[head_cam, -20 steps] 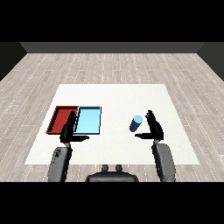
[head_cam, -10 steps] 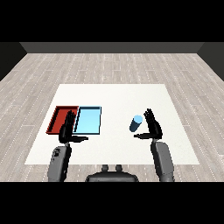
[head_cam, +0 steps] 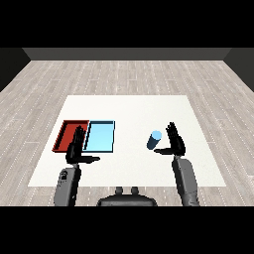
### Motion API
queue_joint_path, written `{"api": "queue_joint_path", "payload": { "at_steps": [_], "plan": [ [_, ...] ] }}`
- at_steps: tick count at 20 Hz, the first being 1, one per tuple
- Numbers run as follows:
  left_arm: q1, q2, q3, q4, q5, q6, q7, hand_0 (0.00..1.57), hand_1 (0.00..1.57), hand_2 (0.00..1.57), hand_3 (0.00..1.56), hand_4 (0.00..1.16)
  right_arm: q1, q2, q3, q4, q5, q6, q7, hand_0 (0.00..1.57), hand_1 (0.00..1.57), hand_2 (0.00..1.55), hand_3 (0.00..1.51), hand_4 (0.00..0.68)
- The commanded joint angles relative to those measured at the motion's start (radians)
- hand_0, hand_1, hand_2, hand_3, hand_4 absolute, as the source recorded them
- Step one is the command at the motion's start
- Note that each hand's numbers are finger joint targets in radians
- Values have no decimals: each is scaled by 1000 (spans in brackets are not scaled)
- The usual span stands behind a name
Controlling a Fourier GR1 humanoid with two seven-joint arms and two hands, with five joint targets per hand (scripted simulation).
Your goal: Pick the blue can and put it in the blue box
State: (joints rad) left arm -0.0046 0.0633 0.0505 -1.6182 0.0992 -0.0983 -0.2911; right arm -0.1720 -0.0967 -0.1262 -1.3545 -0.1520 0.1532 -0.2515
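Right now my right robot hand [head_cam: 174, 144] is hovering over the white counter [head_cam: 130, 109] with its fingers [head_cam: 172, 131] straight and spread, pointing up toward twelve o'clock, and its thumb reaching out toward nine o'clock. It is holding nothing. The blue can [head_cam: 154, 139] is standing on the counter just beside that hand, at about ten o'clock from my palm; the thumb tip is sitting very near the can's lower side, though from this angle I cannot tell whether the two are actually touching. The can is standing upright, its pale top only looking tipped toward one o'clock from this angle.

My left robot hand [head_cam: 78, 148] is also staying open, fingers straight and pointing to twelve o'clock, thumb sticking out toward three o'clock. It is hanging over the near edges of the two trays, where they meet. The red tray [head_cam: 67, 135] is lying at eleven o'clock from that hand, and the light blue tray [head_cam: 100, 136] is lying right beside it, at one o'clock from the hand, the two trays touching along their long sides. The can is resting well apart from the light blue tray, off at three o'clock from it.
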Motion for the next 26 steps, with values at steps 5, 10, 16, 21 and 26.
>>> {"api": "queue_joint_path", "payload": {
  "at_steps": [5,10,16,21,26],
  "plan": [
    [26,-18,-6,58,-8,-23,-84,0,0,0,0,0,-56,17,-15,184,13,-18,-90,0,0,0,0,0],
    [-29,14,45,59,37,-36,-40,0,0,0,0,0,-132,12,-23,271,-2,-29,-66,0,0,0,0,0],
    [36,13,28,-31,49,-43,13,0,0,0,0,0,-205,-1,-48,431,-13,-15,-133,0,0,0,0,0],
    [4,-7,14,-39,31,-13,29,0,0,0,0,0,-248,-17,-71,524,-50,22,-147,0,0,0,0,0],
    [52,15,22,-158,65,-22,114,0,0,0,0,0,-270,8,-66,565,-53,-7,-134,0,0,0,0,0]
  ]
}}
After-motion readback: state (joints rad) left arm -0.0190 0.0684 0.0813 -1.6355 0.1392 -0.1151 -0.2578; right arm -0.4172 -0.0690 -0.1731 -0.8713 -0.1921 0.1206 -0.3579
